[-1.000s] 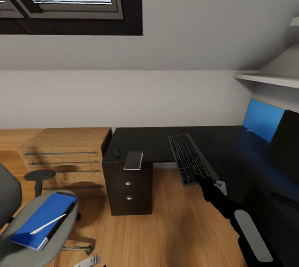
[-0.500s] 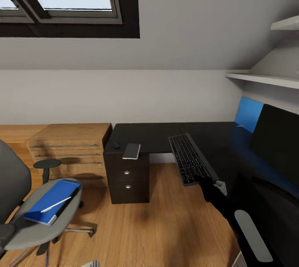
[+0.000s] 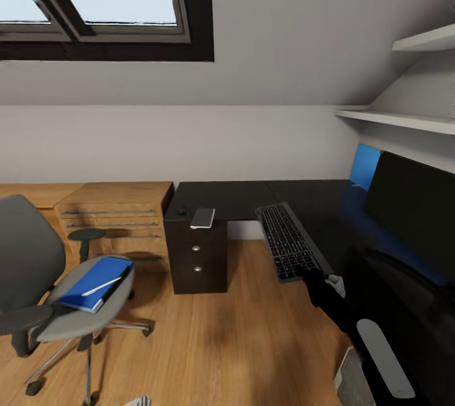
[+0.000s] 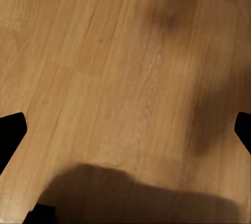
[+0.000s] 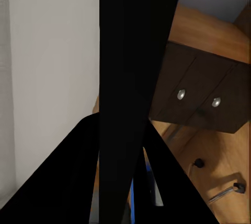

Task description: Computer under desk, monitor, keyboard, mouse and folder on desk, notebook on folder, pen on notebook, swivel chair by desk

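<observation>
Right jaws clamped on keyboard, carried over the floor beside the counter. Left jaws apart. Folder remains on chair, well apart; monitor up.

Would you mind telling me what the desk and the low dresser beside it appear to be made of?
The desk looks like dark, near-black wood or laminate with a matte top. The dresser looks like light wood, with warm grain and thin metal-looking handles.
</observation>
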Controlling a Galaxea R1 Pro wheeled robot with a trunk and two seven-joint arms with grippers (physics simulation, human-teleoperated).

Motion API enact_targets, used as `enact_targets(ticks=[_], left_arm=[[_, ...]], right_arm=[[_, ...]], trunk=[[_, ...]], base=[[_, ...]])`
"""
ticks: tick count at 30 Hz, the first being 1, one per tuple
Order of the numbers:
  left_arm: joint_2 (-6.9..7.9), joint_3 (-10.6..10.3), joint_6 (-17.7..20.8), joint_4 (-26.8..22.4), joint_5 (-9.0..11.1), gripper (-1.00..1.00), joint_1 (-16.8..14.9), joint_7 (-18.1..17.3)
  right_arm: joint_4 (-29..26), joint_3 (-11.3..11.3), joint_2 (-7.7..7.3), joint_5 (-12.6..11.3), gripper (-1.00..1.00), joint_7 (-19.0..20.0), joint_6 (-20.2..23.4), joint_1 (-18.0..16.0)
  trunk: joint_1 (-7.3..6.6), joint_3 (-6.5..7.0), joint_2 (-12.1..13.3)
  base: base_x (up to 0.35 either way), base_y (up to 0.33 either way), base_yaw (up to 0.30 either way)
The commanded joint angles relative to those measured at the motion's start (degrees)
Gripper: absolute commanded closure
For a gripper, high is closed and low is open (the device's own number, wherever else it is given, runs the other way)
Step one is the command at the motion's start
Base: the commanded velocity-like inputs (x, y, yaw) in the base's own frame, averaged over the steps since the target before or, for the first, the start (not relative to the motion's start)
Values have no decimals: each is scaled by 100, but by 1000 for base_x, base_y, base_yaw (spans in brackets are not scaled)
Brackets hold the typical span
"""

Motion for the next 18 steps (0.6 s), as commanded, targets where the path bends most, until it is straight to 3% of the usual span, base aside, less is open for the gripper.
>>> enact_targets(ticks=[1,11,18], left_arm=[[7,-23,17,-14,60,-100,1,53],[0,-23,17,-12,59,-100,1,53],[2,-23,17,-12,57,-100,2,53]], right_arm=[[-2,-10,1,-44,100,19,32,-4],[7,-11,1,-48,100,20,28,-4],[299,-28,1,-91,100,68,17,-3]], trunk=[[-3,-5,-4],[-3,-5,-4],[-3,-5,-4]], base=[[-338,0,0],[-334,-118,0],[-324,-170,0]])
